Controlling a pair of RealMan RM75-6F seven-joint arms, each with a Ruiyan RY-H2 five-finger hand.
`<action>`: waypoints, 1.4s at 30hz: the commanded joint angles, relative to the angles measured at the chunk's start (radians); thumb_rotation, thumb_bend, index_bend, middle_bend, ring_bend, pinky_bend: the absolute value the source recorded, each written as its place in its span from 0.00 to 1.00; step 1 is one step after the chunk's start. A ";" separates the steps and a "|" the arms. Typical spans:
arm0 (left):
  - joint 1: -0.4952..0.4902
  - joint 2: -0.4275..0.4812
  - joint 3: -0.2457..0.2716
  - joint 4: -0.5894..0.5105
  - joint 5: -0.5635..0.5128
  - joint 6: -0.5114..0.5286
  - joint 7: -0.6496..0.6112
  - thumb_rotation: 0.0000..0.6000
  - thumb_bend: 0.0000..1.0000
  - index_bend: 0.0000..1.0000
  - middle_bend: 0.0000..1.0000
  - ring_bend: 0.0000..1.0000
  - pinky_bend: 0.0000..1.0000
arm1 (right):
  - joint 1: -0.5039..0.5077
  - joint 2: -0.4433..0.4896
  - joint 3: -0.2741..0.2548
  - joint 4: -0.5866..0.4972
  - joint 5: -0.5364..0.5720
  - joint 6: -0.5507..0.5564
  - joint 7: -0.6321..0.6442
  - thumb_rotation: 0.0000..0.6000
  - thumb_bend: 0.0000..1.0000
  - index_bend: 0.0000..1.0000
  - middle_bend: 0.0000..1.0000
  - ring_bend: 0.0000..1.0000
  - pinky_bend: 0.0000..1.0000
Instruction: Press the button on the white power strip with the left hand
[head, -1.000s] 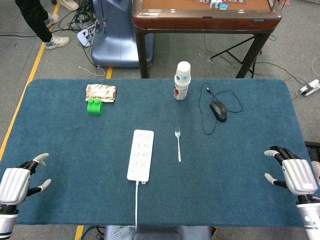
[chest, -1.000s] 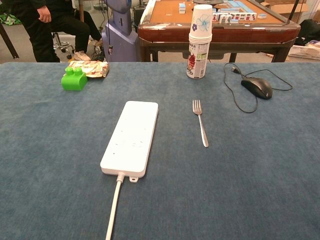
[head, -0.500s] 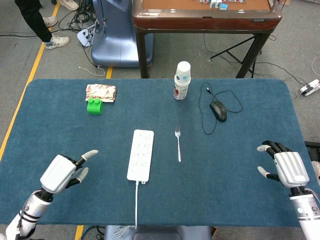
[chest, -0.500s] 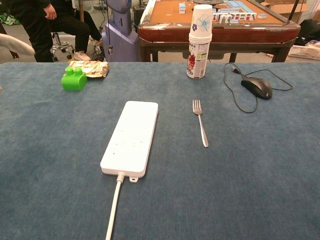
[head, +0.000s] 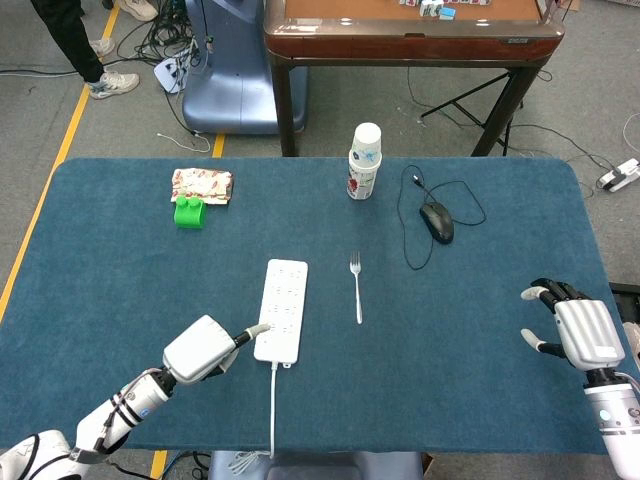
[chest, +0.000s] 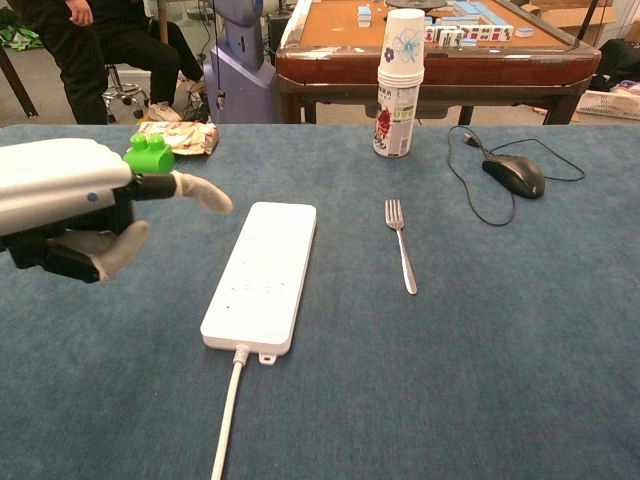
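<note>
The white power strip (head: 281, 309) (chest: 262, 273) lies lengthwise in the middle of the blue table (head: 120, 250), its white cable (head: 272, 410) running off the near edge. I cannot make out its button. My left hand (head: 203, 349) (chest: 72, 205) hovers just left of the strip's near end and holds nothing. One finger (chest: 200, 190) stretches out toward the strip's left edge and the thumb sticks out below it. Whether the fingertip touches the strip is unclear. My right hand (head: 578, 335) hangs near the table's right edge with fingers apart, seen only in the head view.
A fork (head: 356, 288) lies right of the strip. Behind it stand a paper-cup stack (head: 364, 161) and a black mouse (head: 436, 221) with its cord. A green block (head: 188, 213) and a snack packet (head: 202, 184) sit at the back left.
My left hand has swung in from the table's left side to the strip's near left edge and now points one finger at it. The right hand has barely shifted.
</note>
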 joint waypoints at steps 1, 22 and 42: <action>-0.047 -0.024 -0.013 -0.035 -0.062 -0.071 0.076 1.00 0.78 0.16 1.00 1.00 1.00 | 0.000 0.000 -0.001 0.003 0.002 -0.001 0.003 1.00 0.17 0.37 0.28 0.28 0.46; -0.102 -0.120 0.017 0.005 -0.262 -0.162 0.258 1.00 0.78 0.16 1.00 1.00 1.00 | 0.005 -0.015 -0.008 0.036 0.009 -0.015 0.028 1.00 0.17 0.37 0.29 0.28 0.46; -0.123 -0.154 0.065 0.044 -0.345 -0.167 0.316 1.00 0.78 0.18 1.00 1.00 1.00 | 0.005 -0.025 -0.016 0.044 0.018 -0.026 0.028 1.00 0.17 0.37 0.29 0.28 0.46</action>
